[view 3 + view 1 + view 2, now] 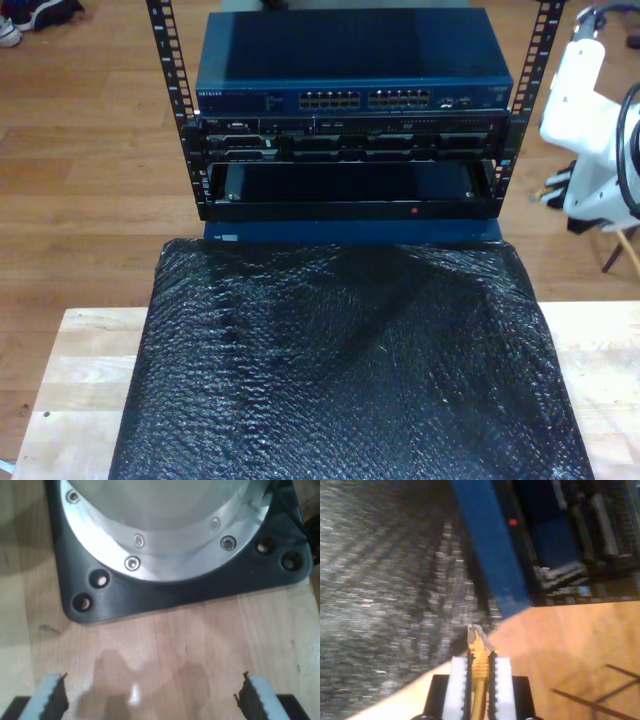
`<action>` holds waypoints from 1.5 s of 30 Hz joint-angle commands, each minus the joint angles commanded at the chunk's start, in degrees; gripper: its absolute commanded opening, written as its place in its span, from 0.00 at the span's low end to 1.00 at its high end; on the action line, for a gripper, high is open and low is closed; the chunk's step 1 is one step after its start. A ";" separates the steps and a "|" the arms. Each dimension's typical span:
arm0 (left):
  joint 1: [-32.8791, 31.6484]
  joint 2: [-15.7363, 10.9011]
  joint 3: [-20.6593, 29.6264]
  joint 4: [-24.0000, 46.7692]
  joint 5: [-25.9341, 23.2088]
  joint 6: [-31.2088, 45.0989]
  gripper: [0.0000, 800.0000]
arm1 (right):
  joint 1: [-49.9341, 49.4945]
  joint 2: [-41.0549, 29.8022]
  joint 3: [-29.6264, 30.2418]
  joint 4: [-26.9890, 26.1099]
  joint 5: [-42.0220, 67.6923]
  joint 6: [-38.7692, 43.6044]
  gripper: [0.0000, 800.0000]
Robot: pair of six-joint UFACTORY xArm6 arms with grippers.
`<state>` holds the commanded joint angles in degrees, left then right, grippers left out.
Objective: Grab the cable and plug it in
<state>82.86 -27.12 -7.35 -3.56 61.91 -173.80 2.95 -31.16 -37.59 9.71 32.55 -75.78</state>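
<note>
A light wooden bench (70, 370) spans the foreground of the exterior view, most of it covered by a black, glossy bubble-textured sheet (345, 370). Beyond it stands an open black metal rack (165, 70) holding a blue network switch (350, 60) above darker units. The floor (90, 180) is warm brown wooden planking under soft indoor light. At the exterior view's top left lies what may be a shoe (30, 15).

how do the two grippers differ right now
My first gripper is open, jaws spread wide with nothing between them; my second gripper is shut on the yellow cable. The first faces a black arm base, the second a blue rack unit. Both have pale ridged fingers.
</note>
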 joint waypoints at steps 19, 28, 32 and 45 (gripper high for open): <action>0.09 0.00 0.00 0.00 0.00 -0.09 1.00 | 1.05 1.67 9.76 -6.51 -22.77 -2.02 0.00; 0.00 0.00 0.00 0.00 0.00 -0.09 1.00 | 2.46 2.81 13.54 -13.71 -31.03 -1.85 0.00; 0.00 0.00 0.00 0.00 0.00 0.00 1.00 | 2.73 4.66 15.56 -14.33 -35.16 -1.93 0.00; 0.09 0.00 0.00 0.00 0.00 -0.09 1.00 | 6.77 6.24 17.05 -16.18 -40.09 -2.02 0.00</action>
<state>82.95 -27.12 -7.35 -3.56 61.91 -173.89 9.71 -24.92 -20.54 -6.46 -7.54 -77.80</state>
